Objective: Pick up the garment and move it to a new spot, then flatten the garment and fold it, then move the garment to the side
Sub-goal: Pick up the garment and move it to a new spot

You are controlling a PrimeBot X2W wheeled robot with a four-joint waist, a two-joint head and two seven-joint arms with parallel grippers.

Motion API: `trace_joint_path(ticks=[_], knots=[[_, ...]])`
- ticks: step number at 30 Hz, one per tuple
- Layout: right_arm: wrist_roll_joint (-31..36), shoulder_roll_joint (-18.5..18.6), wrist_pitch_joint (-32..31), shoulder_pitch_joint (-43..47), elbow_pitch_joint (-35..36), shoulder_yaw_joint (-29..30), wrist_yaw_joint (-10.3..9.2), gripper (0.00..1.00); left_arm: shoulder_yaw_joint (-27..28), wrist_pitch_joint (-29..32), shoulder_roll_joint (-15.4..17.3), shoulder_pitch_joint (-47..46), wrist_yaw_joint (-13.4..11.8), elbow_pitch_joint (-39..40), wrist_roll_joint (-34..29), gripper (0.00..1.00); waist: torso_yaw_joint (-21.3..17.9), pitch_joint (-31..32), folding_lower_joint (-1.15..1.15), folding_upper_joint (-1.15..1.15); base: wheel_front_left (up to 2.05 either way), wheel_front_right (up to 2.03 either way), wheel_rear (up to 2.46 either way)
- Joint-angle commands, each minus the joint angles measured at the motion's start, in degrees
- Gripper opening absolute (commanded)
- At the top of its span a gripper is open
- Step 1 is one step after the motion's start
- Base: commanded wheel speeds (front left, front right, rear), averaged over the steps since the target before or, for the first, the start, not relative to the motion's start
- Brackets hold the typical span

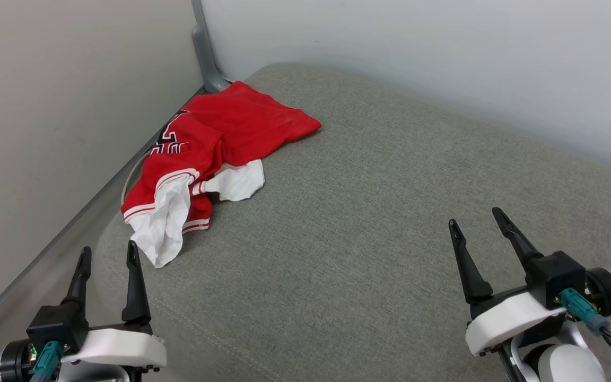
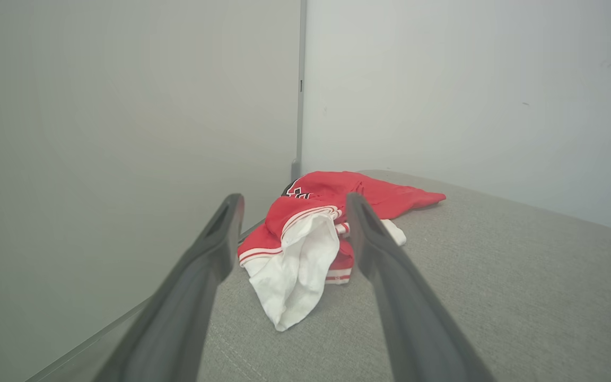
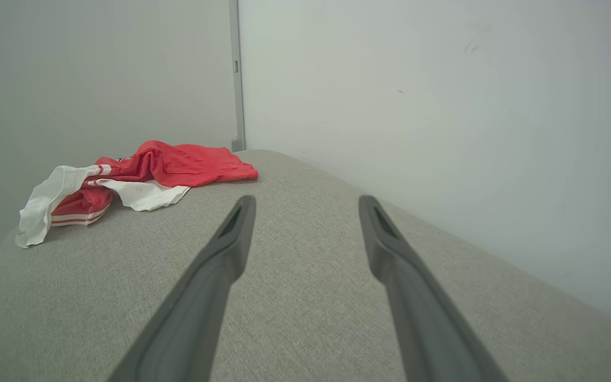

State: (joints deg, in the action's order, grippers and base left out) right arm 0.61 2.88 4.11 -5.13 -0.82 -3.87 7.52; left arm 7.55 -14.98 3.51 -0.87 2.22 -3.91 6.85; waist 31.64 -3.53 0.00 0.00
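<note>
The garment (image 1: 215,143), a red jersey with white sleeves and striped trim, lies crumpled at the far left of a grey cushion, partly over its left edge. Part of its black number shows near the wall. My left gripper (image 1: 108,253) stands open at the lower left, just short of the white sleeve, nothing between its fingers. In the left wrist view the garment (image 2: 305,233) lies straight ahead beyond the open gripper (image 2: 289,204). My right gripper (image 1: 475,216) is open at the lower right, far from the shirt. The right wrist view has the garment (image 3: 141,175) at its left, with the open gripper (image 3: 305,204).
The grey fabric cushion (image 1: 369,223) spans most of the scene, with broad bare room to the right of the shirt. Pale walls (image 1: 417,58) close in behind and on the left. A grey corner post (image 1: 206,53) rises at the back. A gap runs along the cushion's left edge.
</note>
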Motion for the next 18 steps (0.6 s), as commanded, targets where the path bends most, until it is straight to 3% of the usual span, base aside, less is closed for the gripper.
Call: trace_joint_path(ticks=[1, 11, 18], knots=[[0.5, 0.0, 0.5, -1.1, -0.4, -0.1, -0.06, 1.0, 0.3, -0.3, -0.1, 0.5, 0.2, 0.3, 0.4, 1.0, 0.1, -0.2, 0.0, 0.0, 0.0, 0.0, 0.0], [0.8, 0.0, 0.9, -1.2, -0.9, 1.7, -0.06, 1.0, 0.5, -0.3, -0.3, -4.2, 3.0, -2.3, 1.7, 1.0, -0.1, -2.2, 0.0, 0.0, 0.0, 0.0, 0.0], [1.6, 0.0, -0.3, 1.4, 2.9, 4.9, -0.05, 1.0, 0.1, -0.3, 2.4, -13.2, 4.7, -10.1, 4.0, 1.0, -1.4, -5.7, 0.0, 0.0, 0.0, 0.0, 0.0]])
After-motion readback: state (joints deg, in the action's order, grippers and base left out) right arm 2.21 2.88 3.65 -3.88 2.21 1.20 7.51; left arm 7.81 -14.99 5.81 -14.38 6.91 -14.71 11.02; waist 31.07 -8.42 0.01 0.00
